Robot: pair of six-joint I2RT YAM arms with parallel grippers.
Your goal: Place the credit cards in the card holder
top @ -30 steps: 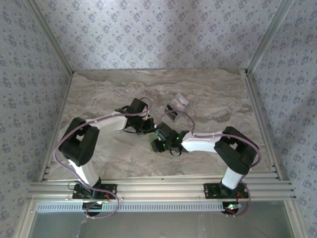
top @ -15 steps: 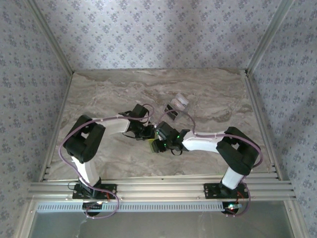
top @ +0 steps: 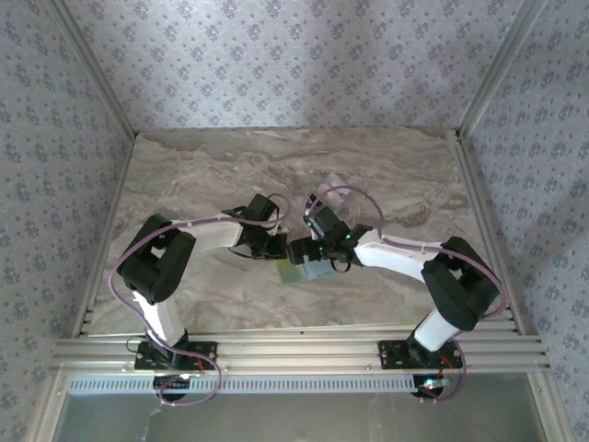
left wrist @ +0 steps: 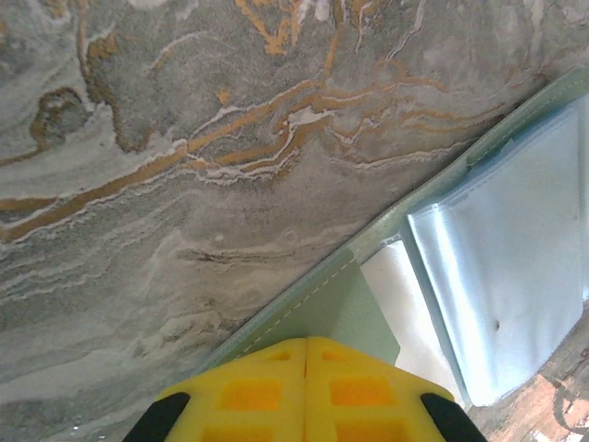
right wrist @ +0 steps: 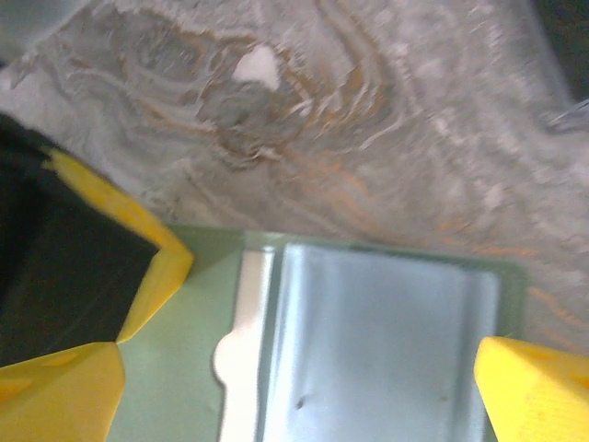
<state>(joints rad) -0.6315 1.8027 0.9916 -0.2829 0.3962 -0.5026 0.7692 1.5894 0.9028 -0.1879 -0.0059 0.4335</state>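
Observation:
The pale-green card holder (right wrist: 184, 368) lies flat on the marble, also seen as a green patch (top: 291, 273) between the two arms. Its silvery, clear plastic sleeve lies within the green cover. My right gripper (right wrist: 296, 368) is open wide, its yellow fingers either side of the silvery sleeve (left wrist: 506, 276) without touching it. My left gripper (left wrist: 306, 348) is shut, its yellow tips pressing on the holder's (left wrist: 340, 313) corner. The cards (top: 329, 187) lie behind the right arm.
The marble tabletop (top: 184, 175) is bounded by metal rails and patterned walls on three sides. The two wrists are close together at the table's centre, and a purple cable (top: 345, 195) loops over the cards.
My right gripper has opened and let go of the silvery sleeve, and its wrist has swung back and to the right. The left gripper stays on the holder.

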